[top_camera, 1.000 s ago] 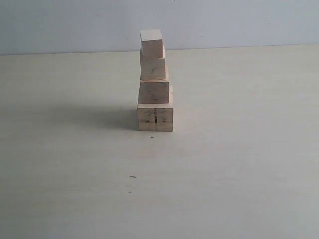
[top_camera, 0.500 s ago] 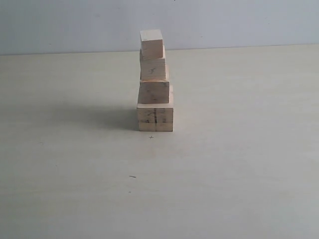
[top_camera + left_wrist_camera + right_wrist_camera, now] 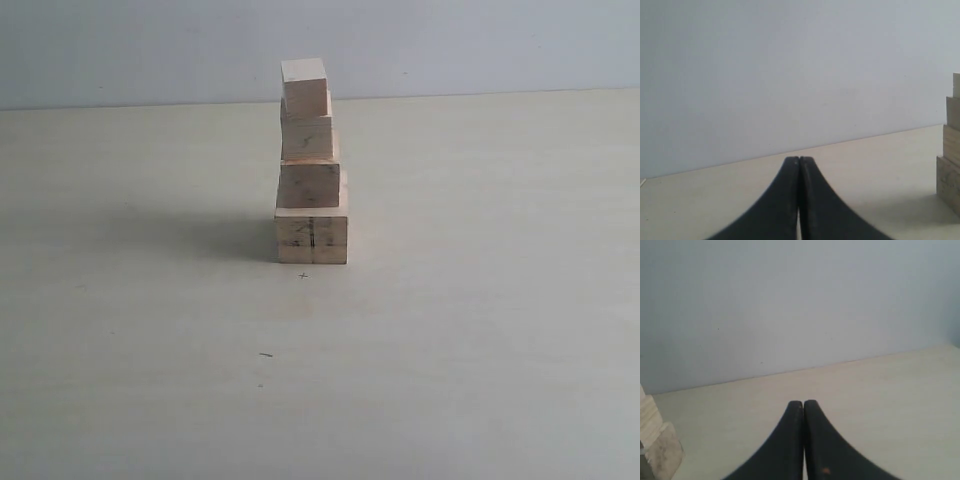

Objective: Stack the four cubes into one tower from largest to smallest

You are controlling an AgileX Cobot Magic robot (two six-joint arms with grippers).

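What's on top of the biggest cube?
Three smaller cubes, stacked: the second-largest cube, the third cube, then the smallest cube. Most of the top face of the biggest cube is hidden under them.

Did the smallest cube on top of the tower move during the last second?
No. The smallest cube sits at the same place against the table's far edge and over the cube below.

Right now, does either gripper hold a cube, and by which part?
Nothing is held. The left gripper and the right gripper are both shut and empty; the tower stands free on the table.
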